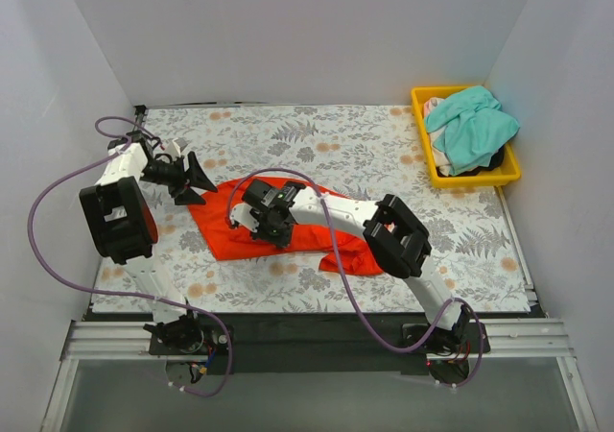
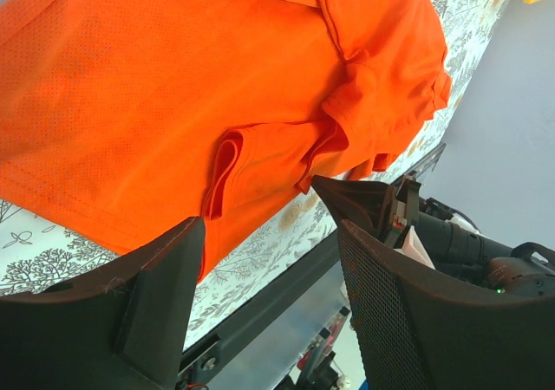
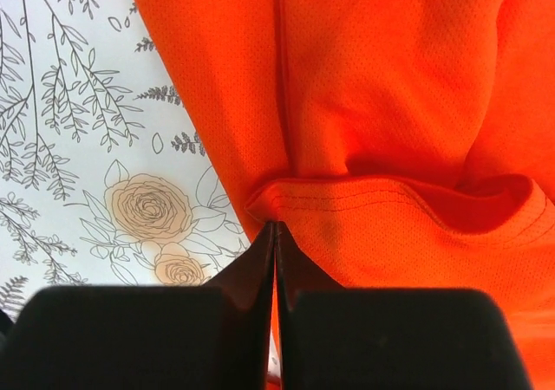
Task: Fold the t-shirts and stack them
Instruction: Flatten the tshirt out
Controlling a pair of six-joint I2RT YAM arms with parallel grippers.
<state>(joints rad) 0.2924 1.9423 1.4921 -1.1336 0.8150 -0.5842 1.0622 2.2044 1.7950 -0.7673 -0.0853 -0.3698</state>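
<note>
While the left gripper (image 1: pixel 189 177) sits at the left end of the table (image 1: pixel 384 144), just past the far-left edge of the orange-red t-shirt (image 1: pixel 216 228), its jaws are spread wide with nothing between them. Left wrist view confirms it: left gripper (image 2: pixel 260 206) gaping, fingers (image 2: pixel 160 277) clear of the cloth, orange-red t-shirt (image 2: pixel 173 87) lying beyond them with a doubled-over ridge and a bunched sleeve toward the table's near edge.

The orange-red t-shirt is centre-left on the floral table, partly folded, rumpled along its near-right side where the right arm crosses over it.

Right gripper (image 1: pixel 270 223) is down on the near-left part of the shirt. Right wrist view: right gripper (image 3: pixel 275 230) has its fingers (image 3: pixel 299 277) pressed together, tips on the stitched hem of a fold in the orange-red t-shirt (image 3: pixel 390 78). A sliver of orange shows between the fingers, so it reads as pinching that hem. Bare floral table (image 3: pixel 87 147) lies left of the fold.

Far right: the teal-green t-shirt (image 1: pixel 477 123) is heaped in the yellow bin (image 1: pixel 420 96) at the far-right corner, on top of other white and dark cloth, well apart from both grippers.
</note>
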